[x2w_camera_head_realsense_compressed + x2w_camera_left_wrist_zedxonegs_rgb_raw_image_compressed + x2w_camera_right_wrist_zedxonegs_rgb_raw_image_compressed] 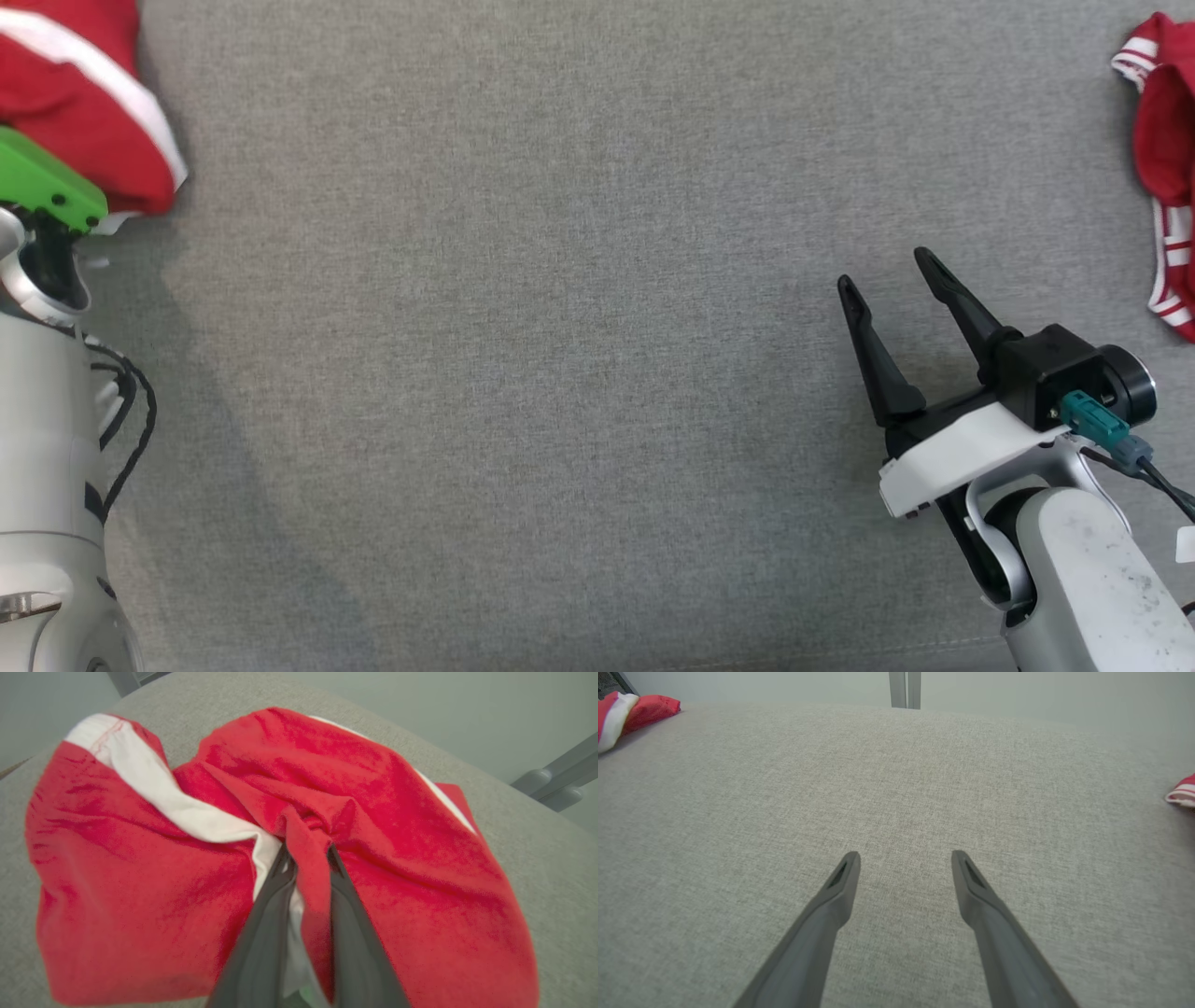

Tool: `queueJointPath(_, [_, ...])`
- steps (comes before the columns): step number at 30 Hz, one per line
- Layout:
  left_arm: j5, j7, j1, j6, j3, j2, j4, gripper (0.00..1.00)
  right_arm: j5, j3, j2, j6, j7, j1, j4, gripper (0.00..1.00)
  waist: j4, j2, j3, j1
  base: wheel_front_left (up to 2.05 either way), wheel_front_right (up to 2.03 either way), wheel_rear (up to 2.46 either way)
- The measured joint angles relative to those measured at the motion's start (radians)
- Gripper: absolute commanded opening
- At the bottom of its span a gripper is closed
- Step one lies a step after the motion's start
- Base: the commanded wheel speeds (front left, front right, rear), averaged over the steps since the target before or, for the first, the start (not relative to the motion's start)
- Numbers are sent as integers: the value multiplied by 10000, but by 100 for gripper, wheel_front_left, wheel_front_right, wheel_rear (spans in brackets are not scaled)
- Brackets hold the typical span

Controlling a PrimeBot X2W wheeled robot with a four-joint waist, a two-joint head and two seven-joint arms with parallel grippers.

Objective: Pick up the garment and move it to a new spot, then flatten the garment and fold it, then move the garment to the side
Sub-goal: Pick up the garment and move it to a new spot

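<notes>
Garment [397,858], red with a white band, lies bunched at the far left corner of the grey fabric surface [560,373], its long axis impossible to tell; a second red-and-white cloth [1167,140] sits at the right edge, making two. Your left gripper [308,851] pinches a red fold of the garment; your right gripper [884,268] hovers with fingers wide over bare fabric.

the left claw [308,849] is pinched on a fold of garment [140,896], left arm [42,448] at the lower-left edge, and the right claw [885,269] hangs wide open, fingers pointing up-left.
</notes>
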Motion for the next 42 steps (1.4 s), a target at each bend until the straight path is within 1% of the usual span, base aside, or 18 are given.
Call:
queueJointPath(2, [173, -316, -47, -90, -157, -25, -351, 0, 52, -23, 6, 0, -79, -2, 159, 100, -6, 0, -199, 0, 0, 0, 0])
queueJointPath(6, [362, -738, -250, -510, -495, 59, -1110, 0, 180, -17, 148, 0, -261, 8, 616, 100, 19, 0, -797, 0, 0, 0, 0])
queueJointPath(9, [326, -842, -246, -690, -637, -140, -1666, 0, 295, 36, 313, 0, -422, 87, 1037, 100, 35, 0, -1375, 0, 0, 0, 0])
queueJointPath(15, [445, -499, -64, -953, -1306, -773, -3152, 0, 458, 117, 621, 0, -734, 263, 1620, 100, -85, 0, -2597, -2, 0, 0, 0])
queueJointPath(20, [376, -12, 509, -1220, -1958, -1534, -4631, 0, 489, 105, 700, 0, -846, 420, 1787, 100, -433, 0, -3436, -2, 0, 0, 0])
queueJointPath(26, [-19, 276, 1536, -1154, -2811, -2004, -6215, 0, 548, 38, 788, 0, -930, 422, 1779, 100, -1237, 0, -3890, -2, 0, 0, 0])
queueJointPath(30, [-552, 470, 2365, -1032, -3718, -2082, -6853, 0, 571, -73, 867, 0, -1022, 414, 1762, 100, -1892, 0, -3954, -2, 0, 0, 0])
queueJointPath(32, [-963, 525, 2780, -920, -4368, -2086, -7093, 0, 579, -161, 878, 0, -1062, 414, 1758, 100, -2242, 0, -3897, -2, 0, 0, 0])
queueJointPath(36, [-1327, 522, 3483, -579, -5367, -2128, -7056, 0, 579, -211, 926, 0, -1172, 417, 1756, 100, -2773, 0, -3689, -2, 0, 0, 0])
queueJointPath(39, [-1549, 316, 4070, -322, -5808, -2127, -6583, 0, 579, -205, 991, 0, -1266, 412, 1789, 100, -3049, 1, -3419, -2, 0, 0, 0])
queueJointPath(42, [-1544, 31, 4558, -205, -6092, -2123, -5856, 0, 570, -230, 1078, 0, -1344, 403, 1847, 100, -3217, 0, -3178, -2, 0, 0, 0])
